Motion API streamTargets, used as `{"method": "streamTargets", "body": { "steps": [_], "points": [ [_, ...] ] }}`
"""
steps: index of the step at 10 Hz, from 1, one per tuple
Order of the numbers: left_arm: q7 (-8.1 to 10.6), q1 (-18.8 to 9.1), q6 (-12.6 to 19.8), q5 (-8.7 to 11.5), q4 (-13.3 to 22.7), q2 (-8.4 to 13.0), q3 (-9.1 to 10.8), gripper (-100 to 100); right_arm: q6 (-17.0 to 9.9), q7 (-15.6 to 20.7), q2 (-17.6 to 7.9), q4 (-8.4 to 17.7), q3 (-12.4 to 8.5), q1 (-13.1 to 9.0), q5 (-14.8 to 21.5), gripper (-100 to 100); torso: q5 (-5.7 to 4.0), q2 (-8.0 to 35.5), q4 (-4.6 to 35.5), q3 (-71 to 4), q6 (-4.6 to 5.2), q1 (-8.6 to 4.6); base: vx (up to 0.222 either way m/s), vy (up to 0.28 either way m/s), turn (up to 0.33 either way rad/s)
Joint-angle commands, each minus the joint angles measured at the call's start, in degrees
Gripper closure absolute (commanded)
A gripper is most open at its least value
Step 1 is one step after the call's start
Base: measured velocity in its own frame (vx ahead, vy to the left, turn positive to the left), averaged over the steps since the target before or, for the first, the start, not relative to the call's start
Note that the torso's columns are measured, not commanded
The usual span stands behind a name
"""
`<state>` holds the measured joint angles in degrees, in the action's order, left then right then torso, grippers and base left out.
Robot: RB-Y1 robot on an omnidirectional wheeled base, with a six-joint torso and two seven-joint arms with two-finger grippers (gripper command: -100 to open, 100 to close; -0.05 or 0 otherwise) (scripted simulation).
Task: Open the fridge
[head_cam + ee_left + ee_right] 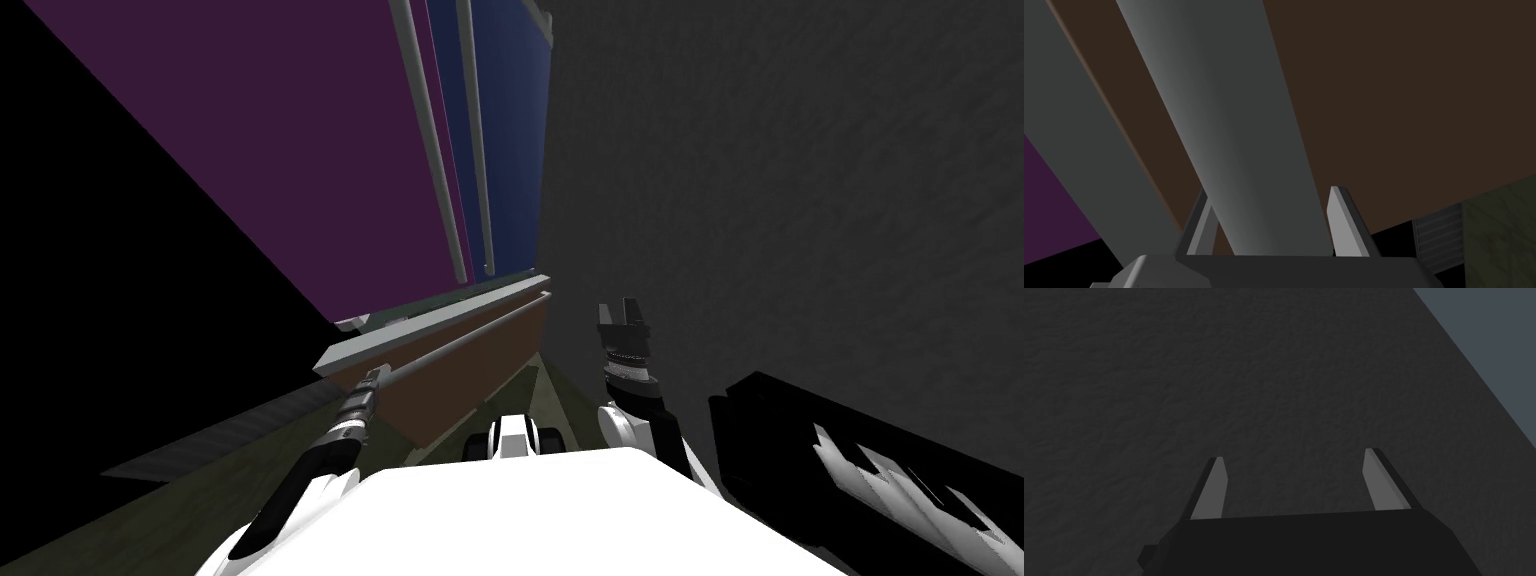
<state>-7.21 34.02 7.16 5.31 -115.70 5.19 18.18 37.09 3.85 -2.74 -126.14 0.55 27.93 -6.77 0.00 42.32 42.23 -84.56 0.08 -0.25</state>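
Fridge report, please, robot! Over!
Left gripper around the grey bar handle of the brown drawer. Right gripper open, idle near the dark wall. Nothing seen in the way.

Fridge's big door (pixel 280 130) is a flat deep purple, the narrow door (pixel 515 130) navy, both with pale grey handles (pixel 430 140). Drawer (pixel 470 375) is plain brown with a grey bar (pixel 1244 125). Wall (pixel 800 180) is dark grey, kinda grainy. Floor (pixel 150 510) is murky olive, mottled. Grille (pixel 220 437) is grey and ribbed.
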Motion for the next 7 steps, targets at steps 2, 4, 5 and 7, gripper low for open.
{"method": "streamTargets", "body": {
  "steps": [2,4,5,7],
  "points": [
    [-0.14,1.0,0.0,0.0,-0.4,-0.1,-0.59,100,0.0,0.0,0.0,0.0,0.0,0.0,0.0,0,-0.09,-0.4,0.0,-0.2,0.02,0.35,-0.107,-0.073,0.015],
    [-0.21,1.4,-0.1,0.0,-0.7,-0.1,-0.89,100,0.0,0.0,0.0,0.0,0.0,0.0,0.0,0,0.01,0.0,0.0,0.0,-0.04,0.18,-0.163,-0.092,0.010],
    [-0.26,1.6,-0.2,0.0,-0.9,-0.1,-1.08,100,0.0,0.0,0.0,0.0,0.0,0.0,0.0,0,0.00,0.0,0.0,0.0,-0.06,0.24,-0.140,-0.084,0.003],
    [-0.25,1.9,-0.4,0.1,-1.1,-0.3,-1.38,100,0.0,0.0,0.0,0.0,0.0,0.0,0.0,0,-0.04,-0.3,0.0,-0.2,-0.10,0.42,-0.080,-0.062,0.010]
  ]
}}
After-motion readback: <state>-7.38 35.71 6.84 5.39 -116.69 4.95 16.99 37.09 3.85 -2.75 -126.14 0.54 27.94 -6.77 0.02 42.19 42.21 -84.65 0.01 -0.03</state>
